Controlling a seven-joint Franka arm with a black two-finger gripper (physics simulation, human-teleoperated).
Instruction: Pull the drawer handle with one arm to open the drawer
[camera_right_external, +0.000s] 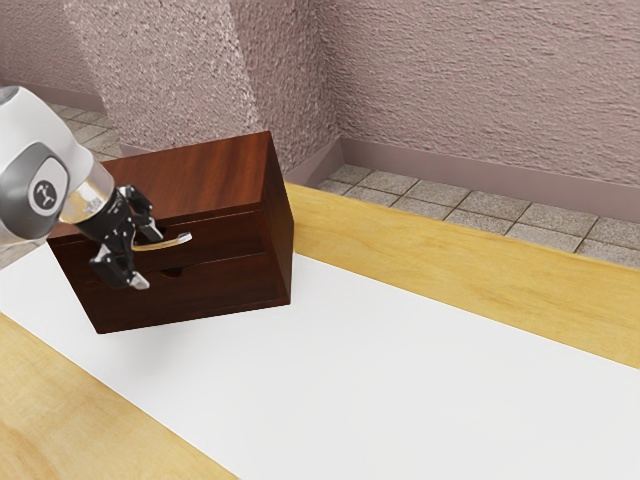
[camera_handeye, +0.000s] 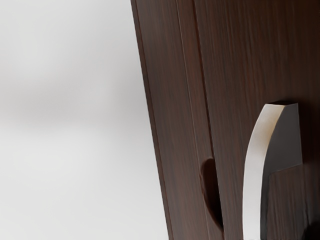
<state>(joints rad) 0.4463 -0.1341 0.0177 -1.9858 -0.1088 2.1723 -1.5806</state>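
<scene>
At the exterior view's left, gripper (camera_right_external: 143, 257) straddles the drawer handle (camera_right_external: 172, 242) of the dark cabinet (camera_right_external: 210, 170) on the table (camera_right_external: 400, 380), jaws apart, one above and one below. Step judged: grasping, and the drawer (camera_right_external: 225, 235) looks not yet drawn. Next: clamp the handle, then pull straight out.

Bench: a light yellow wooden bench (camera_right_external: 450, 260) with visible grain passes beneath the claw (camera_right_external: 143, 258). A flat white sheet (camera_right_external: 380, 380) covers its middle band, directly below the claw and on to the exterior view's right of it; bare wood shows along both long edges.

Floor: a grey-beige square-tiled floor (camera_right_external: 470, 205) lies beyond the bench, farther back than the claw.

Walls: a rough pink-mauve plaster wall (camera_right_external: 480, 70) rises behind the floor, above the claw's height. A square plaster pillar (camera_right_external: 180, 70) of the same finish projects behind the claw. A plain mauve skirting board (camera_right_external: 480, 170) joins wall and floor.

Lighting: even and diffuse.
</scene>
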